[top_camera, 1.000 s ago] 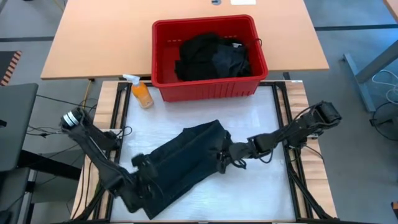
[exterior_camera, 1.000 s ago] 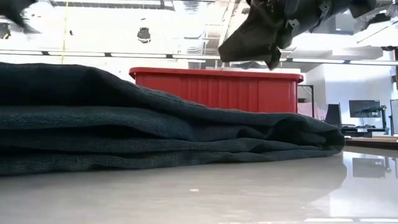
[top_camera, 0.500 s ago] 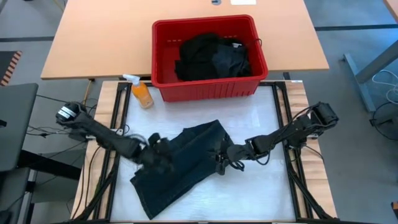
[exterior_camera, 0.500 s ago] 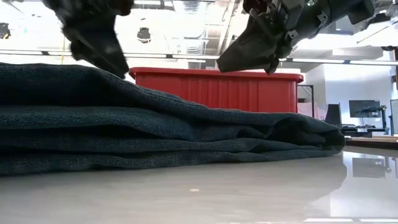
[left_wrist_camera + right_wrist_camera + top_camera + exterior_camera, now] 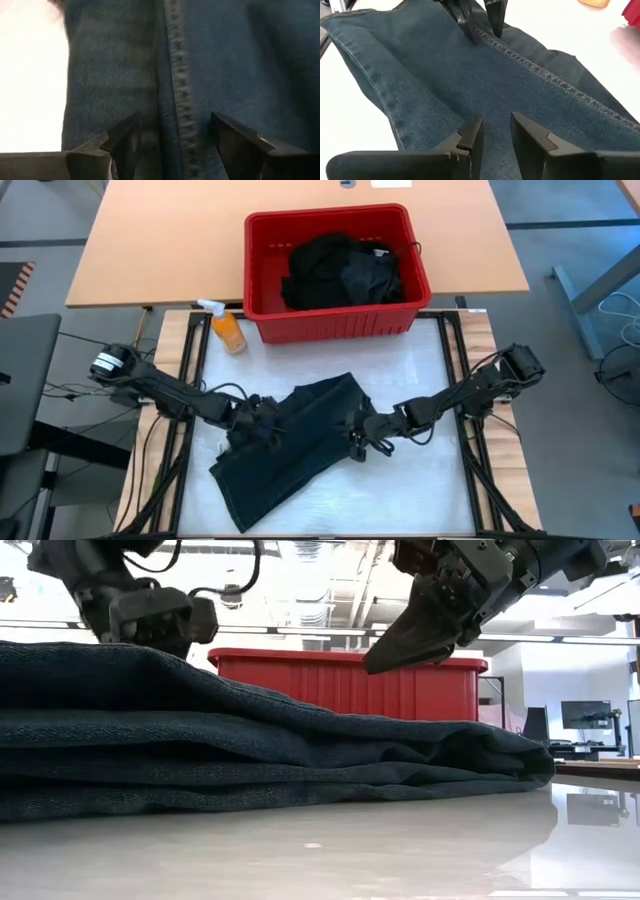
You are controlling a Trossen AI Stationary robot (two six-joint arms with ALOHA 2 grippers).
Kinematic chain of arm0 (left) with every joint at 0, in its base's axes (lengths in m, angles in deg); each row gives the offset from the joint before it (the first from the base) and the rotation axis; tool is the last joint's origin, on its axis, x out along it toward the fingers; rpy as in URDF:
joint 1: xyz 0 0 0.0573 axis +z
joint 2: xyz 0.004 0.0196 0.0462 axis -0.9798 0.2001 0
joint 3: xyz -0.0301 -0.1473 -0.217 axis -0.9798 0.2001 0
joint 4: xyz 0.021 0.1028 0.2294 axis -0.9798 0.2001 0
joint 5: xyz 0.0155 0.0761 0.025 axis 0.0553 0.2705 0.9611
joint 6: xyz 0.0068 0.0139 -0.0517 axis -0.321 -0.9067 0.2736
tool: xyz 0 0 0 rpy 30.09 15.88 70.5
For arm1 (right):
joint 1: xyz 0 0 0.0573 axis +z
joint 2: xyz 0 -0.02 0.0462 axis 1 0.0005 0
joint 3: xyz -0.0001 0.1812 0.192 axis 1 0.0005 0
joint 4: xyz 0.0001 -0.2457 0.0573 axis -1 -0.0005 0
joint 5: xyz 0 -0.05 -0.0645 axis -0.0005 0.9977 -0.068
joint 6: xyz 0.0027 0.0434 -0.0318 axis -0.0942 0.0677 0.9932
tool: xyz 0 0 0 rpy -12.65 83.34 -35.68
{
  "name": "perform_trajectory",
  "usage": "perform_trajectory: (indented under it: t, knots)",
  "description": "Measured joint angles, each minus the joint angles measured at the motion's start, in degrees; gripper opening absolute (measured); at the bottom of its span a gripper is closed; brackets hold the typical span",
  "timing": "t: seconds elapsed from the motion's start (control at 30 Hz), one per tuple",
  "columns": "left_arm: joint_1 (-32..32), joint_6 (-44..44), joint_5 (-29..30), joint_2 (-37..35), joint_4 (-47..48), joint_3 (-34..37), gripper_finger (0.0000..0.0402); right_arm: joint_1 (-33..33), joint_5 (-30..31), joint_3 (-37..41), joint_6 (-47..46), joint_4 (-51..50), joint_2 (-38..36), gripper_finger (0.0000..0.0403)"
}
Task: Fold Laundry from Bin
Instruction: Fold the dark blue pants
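Observation:
A folded dark blue denim garment lies flat and aslant on the white table top, several layers thick in the low view. My left gripper stands open over its left part, fingers on either side of a stitched seam. My right gripper hovers over the garment's right edge, its fingers a little apart with nothing between them. At the far side stands the red bin, with more dark laundry heaped inside. My left gripper points down at the garment's top layer beside the seam. I cannot tell whether its fingertips touch the cloth.
A small orange spray bottle stands left of the bin. Black cables run along the table's left and right frames. Bare white table top shows between the garment and the bin.
My left gripper has gone from the garment's near left end toward the far edge and the right, to a place over the garment's left part. The garment lies as before. In the low view my right gripper has come a little lower.

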Motion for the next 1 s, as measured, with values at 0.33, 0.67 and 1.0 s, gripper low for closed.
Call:
perform_trajectory:
  t: [0.33,0.67,1.0]
  knots:
    - [-2.5,2.0,-1.4,-0.1,-5.4,5.6,0.0222,-0.3,1.0,0.0,-0.9,-12.3,0.9,0.0123]
    - [-6.0,1.3,-3.5,0.0,-7.9,5.9,0.0067,4.0,-9.9,-0.4,-19.8,-15.1,11.3,0.0123]
    - [-7.4,-5.6,-2.7,0.0,-14.1,5.9,0.0012,13.1,-14.4,-6.1,-13.9,-15.5,1.9,0.0123]
